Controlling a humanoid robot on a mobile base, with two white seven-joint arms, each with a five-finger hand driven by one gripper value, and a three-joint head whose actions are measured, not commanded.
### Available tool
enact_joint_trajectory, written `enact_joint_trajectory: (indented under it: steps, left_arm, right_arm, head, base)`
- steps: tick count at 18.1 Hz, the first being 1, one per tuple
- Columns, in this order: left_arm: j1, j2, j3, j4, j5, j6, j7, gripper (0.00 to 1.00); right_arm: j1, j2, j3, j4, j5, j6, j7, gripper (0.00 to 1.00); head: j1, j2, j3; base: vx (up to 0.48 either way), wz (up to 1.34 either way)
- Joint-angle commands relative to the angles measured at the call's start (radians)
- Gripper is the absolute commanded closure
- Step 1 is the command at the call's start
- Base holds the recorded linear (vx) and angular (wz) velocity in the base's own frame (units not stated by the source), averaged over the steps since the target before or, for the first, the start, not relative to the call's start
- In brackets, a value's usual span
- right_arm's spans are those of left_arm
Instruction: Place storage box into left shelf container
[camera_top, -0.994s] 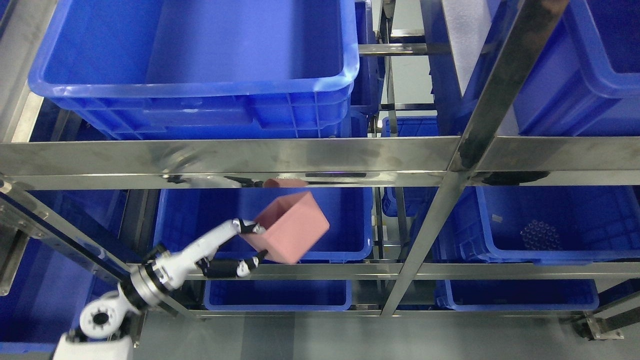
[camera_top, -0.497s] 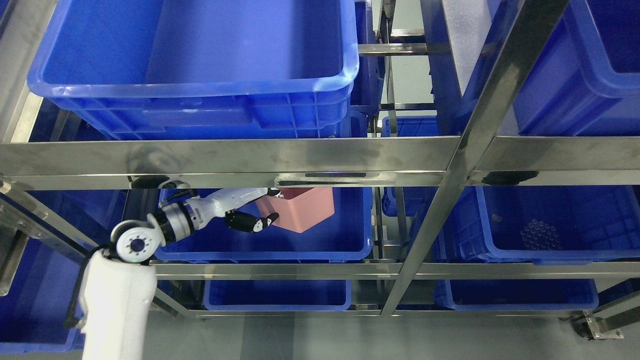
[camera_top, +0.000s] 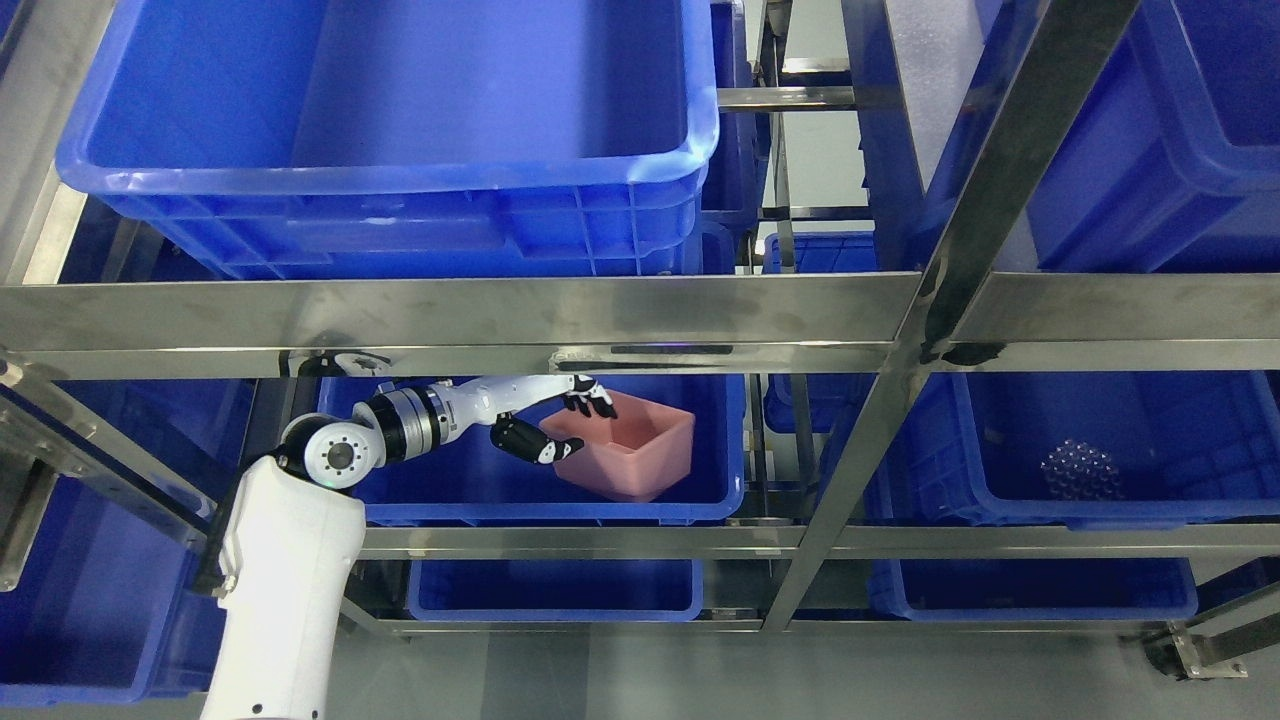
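Note:
The pink storage box (camera_top: 640, 465) sits upright, opening up, inside the blue container (camera_top: 540, 512) on the left side of the middle shelf, toward its right end. My left hand (camera_top: 575, 428) reaches in under the steel crossbar. Its fingers (camera_top: 597, 402) lie over the box's far rim and the thumb (camera_top: 548, 450) is at the near left corner, but the hand is open at the box's left end. The white left arm (camera_top: 290, 570) comes up from the lower left. The right arm is out of view.
A steel crossbar (camera_top: 600, 310) runs just above the hand, and a slanted steel post (camera_top: 900, 400) divides left from right. A large blue bin (camera_top: 400, 180) sits on the shelf above. The right bin (camera_top: 1100, 505) holds a cluster of small balls (camera_top: 1075, 468). More bins (camera_top: 555, 600) sit below.
My left arm went down and reached into the middle-shelf container. The pink box went from tilted in front of the shelf to upright, low inside the container at its right end.

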Motion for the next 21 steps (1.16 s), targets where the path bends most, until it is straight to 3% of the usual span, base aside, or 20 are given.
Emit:
enact_joint_trajectory:
  steps: [1,3,4,6,9,12,13,15,17,19,21]
  left_arm:
    - [0.000,-0.023,0.023,0.051,0.128,0.016,0.039,0.22]
    - [0.043,-0.023,0.029,-0.045,0.300,0.083,0.055,0.17]
    - [0.090,-0.023,0.031,-0.136,0.369,0.177,0.102,0.12]
    - [0.184,-0.023,0.020,-0.308,0.532,0.359,0.283,0.01]
    - [0.288,-0.023,0.019,-0.490,0.695,0.436,0.567,0.00]
    - [0.450,-0.023,-0.003,-0.659,0.778,0.422,0.689,0.00]
    - [0.510,-0.023,-0.017,-0.687,0.795,0.372,0.700,0.00]
    - [0.601,-0.023,-0.029,-0.683,0.795,0.225,0.712,0.00]
    - [0.696,-0.023,-0.067,-0.683,0.793,0.153,0.751,0.00]
    - [0.715,-0.023,-0.070,-0.683,0.793,0.146,0.892,0.00]
    - [0.739,-0.023,-0.090,-0.684,0.793,0.157,0.919,0.00]
  right_arm:
    - [0.009,-0.017,-0.005,-0.017,0.002,-0.001,0.001,0.00]
    - [0.009,-0.017,-0.005,-0.017,0.002,-0.001,0.001,0.00]
    - [0.009,-0.017,-0.005,-0.017,0.002,-0.001,0.001,0.00]
    - [0.009,-0.017,-0.005,-0.017,0.002,-0.001,0.001,0.00]
    - [0.009,-0.017,-0.005,-0.017,0.002,-0.001,0.001,0.00]
    - [0.009,-0.017,-0.005,-0.017,0.002,-0.001,0.001,0.00]
    - [0.009,-0.017,-0.005,-0.017,0.002,-0.001,0.001,0.00]
    - [0.009,-0.017,-0.005,-0.017,0.002,-0.001,0.001,0.00]
    - [0.009,-0.017,-0.005,-0.017,0.002,-0.001,0.001,0.00]
    - [0.009,-0.017,-0.005,-0.017,0.002,-0.001,0.001,0.00]
    - [0.009,-0.017,-0.005,-0.017,0.002,-0.001,0.001,0.00]
  head:
    - [0.0000,0.000,0.000]
    - [0.0000,0.000,0.000]
    - [0.0000,0.000,0.000]
    - [0.0000,0.000,0.000]
    - [0.0000,0.000,0.000]
    - [0.0000,0.000,0.000]
    - [0.0000,0.000,0.000]
    - [0.0000,0.000,0.000]
    - [0.0000,0.000,0.000]
    - [0.0000,0.000,0.000]
    - [0.0000,0.000,0.000]
  base:
    - [0.000,0.00]
    - [0.000,0.00]
    - [0.000,0.00]
    - [0.000,0.00]
    - [0.000,0.00]
    - [0.000,0.00]
    - [0.000,0.00]
    - [0.000,0.00]
    - [0.000,0.00]
    - [0.000,0.00]
    - [0.000,0.00]
